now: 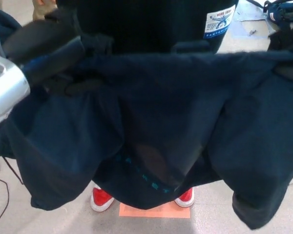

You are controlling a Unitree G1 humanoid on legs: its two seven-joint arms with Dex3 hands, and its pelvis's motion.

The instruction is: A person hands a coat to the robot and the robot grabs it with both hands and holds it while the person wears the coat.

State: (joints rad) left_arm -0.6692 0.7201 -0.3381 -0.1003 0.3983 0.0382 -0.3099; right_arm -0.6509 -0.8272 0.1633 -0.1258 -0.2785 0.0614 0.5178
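A dark navy coat hangs spread wide across the head view, its top edge pulled taut from left to right. My left hand, black beyond a silver wrist, is shut on the coat's upper left edge. At the far right my right hand shows only as a dark blurred shape holding the upper right edge. A person in a black sweater with a white label stands just behind the coat, close to its top edge. The coat hides most of their legs.
The person's red shoes stand at either side of an orange floor marker below the coat. A black cable lies on the floor at lower left. A blue bag sits at upper right. Someone in khaki trousers stands at upper left.
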